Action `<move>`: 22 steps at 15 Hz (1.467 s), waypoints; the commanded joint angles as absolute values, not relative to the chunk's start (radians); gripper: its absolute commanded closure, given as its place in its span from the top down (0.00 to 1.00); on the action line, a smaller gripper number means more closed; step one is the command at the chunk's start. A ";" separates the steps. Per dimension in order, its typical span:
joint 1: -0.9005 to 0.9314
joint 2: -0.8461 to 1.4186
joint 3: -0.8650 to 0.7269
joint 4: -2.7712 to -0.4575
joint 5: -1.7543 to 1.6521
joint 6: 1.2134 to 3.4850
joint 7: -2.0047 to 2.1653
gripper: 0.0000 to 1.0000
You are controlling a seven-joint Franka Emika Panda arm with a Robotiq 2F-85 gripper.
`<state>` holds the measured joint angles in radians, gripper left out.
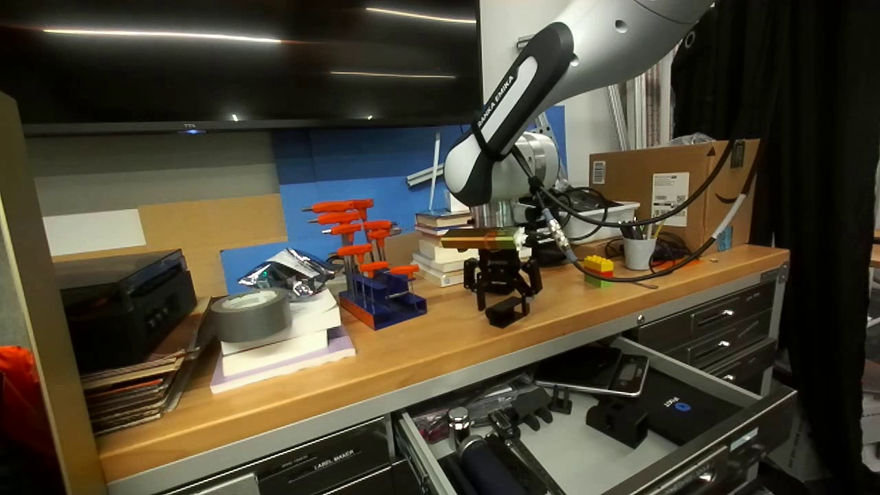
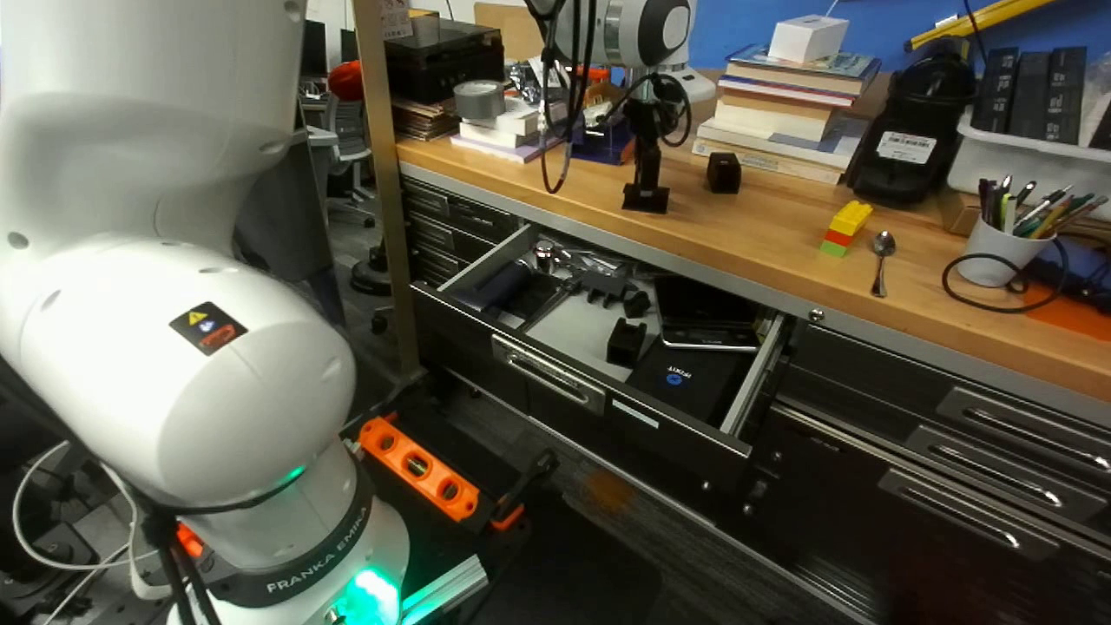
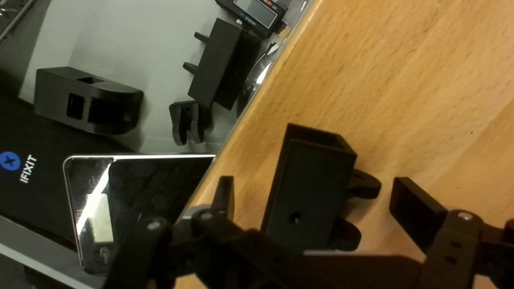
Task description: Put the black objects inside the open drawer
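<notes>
Hovering, jaws spread, the gripper (image 3: 316, 200) has the black block (image 3: 308, 184) between them, long axis near 12-to-6 o'clock in the wrist view.

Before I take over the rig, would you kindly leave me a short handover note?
End effector: open at the two-pegged black block, with gaps on both sides in the wrist view; nothing gripped.
On the workbench: that block, plus a second black block near the book stack.
Done, as things lie: a slotted black piece, a pegged black box and a small black clip are inside the open drawer.
Left: both workbench blocks; I'd likely grip the two-pegged one first.
</notes>
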<state>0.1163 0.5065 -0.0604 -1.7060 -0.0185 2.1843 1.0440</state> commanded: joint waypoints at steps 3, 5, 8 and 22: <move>0.113 0.467 -0.065 -1.733 -0.004 2.169 1.044 1.00; 0.111 0.468 -0.070 -1.737 -0.007 2.178 1.048 1.00; 0.108 0.467 -0.078 -1.744 -0.010 2.180 1.054 1.00; 0.111 0.421 -0.097 -1.829 -0.064 2.219 1.019 0.28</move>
